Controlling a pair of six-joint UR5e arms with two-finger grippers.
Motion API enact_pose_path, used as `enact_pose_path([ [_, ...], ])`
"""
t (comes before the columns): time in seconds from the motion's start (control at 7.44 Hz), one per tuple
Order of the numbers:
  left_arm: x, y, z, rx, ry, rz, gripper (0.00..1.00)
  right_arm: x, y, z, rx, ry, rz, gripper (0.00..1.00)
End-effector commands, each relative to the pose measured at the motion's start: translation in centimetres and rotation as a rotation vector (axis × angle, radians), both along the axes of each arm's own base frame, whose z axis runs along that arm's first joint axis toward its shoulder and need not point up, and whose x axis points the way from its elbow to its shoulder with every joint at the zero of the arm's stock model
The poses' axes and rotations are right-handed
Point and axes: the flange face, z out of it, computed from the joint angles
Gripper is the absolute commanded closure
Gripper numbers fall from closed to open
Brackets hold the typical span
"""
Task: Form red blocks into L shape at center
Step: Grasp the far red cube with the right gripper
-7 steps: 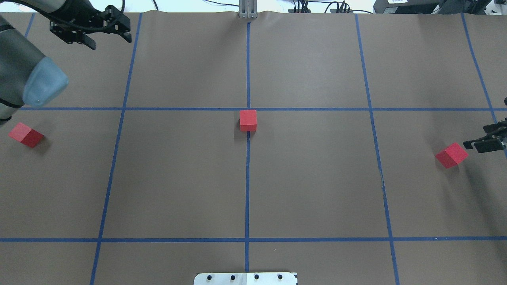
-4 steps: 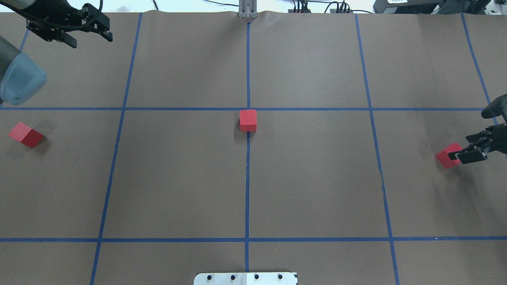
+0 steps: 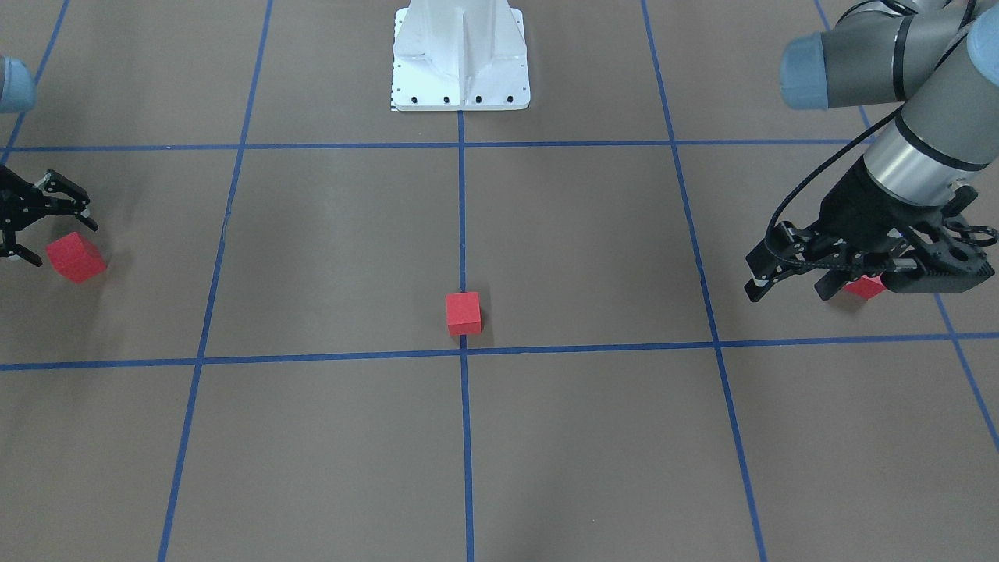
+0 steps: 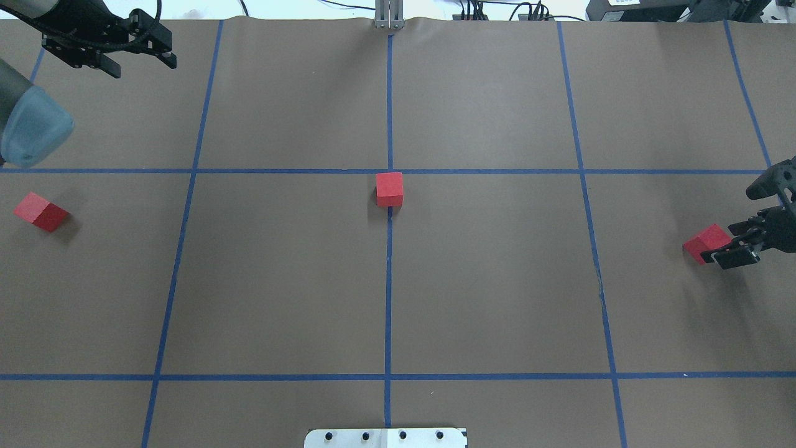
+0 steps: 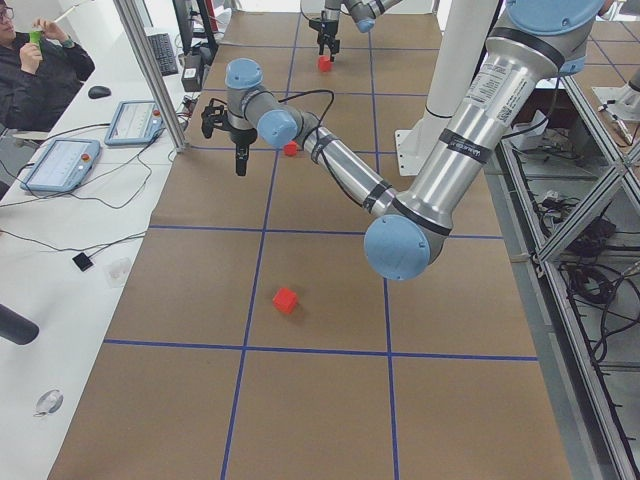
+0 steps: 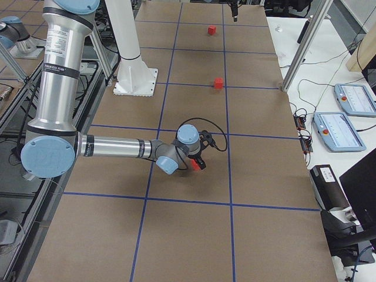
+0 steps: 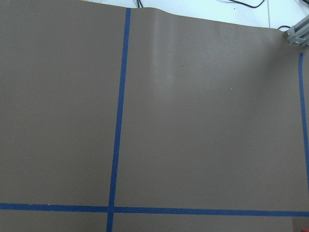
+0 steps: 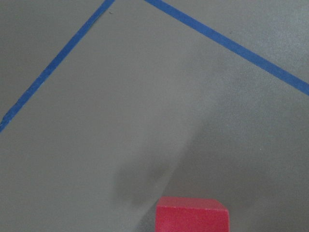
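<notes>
Our right end effector [image 4: 726, 242], fingers spread, has slid in from the surface [image 4: 497, 280] edge. Its tips now reach the right red block [image 4: 701, 242], so we judge a pickup is close. Our left end effector [image 4: 143, 67], also spread, has drawn back toward the far corner, well apart from the left red block [image 4: 40, 211]. The centre red block [image 4: 389, 189] waits. Only blue tape lines [image 4: 497, 171] cross the way.

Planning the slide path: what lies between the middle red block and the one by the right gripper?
Only bare paper and one blue tape line separate the middle block from the right block, seen in the overhead view.
</notes>
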Motion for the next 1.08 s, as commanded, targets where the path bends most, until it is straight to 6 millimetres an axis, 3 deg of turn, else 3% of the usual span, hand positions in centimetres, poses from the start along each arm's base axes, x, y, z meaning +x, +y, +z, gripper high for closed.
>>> enact_pose_path([
  [0.0,0.1,-0.1,0.3,-0.004,-0.003,-0.001,0.01,-0.5,0.3,1.0,-0.015,0.013,-0.014,0.01],
  [0.27,0.1,-0.1,0.4,-0.006,-0.004,-0.001,0.01,-1.2,-0.3,0.8,-0.040,0.028,-0.020,0.08],
  [0.54,0.1,-0.2,0.6,-0.008,-0.006,-0.002,0.01,-1.4,-0.7,0.9,-0.076,0.045,-0.010,0.35],
  [0.67,0.1,-0.2,0.6,-0.008,-0.006,-0.002,0.01,-1.3,-0.6,1.1,-0.078,0.048,-0.009,0.42],
  [0.81,0.2,-0.2,0.6,-0.009,-0.005,0.001,0.01,-1.1,-0.6,1.3,-0.082,0.050,-0.006,0.57],
  [0.94,0.2,-0.2,0.6,-0.009,-0.005,0.001,0.01,-0.3,-1.0,0.8,-0.076,0.043,0.013,0.86],
])
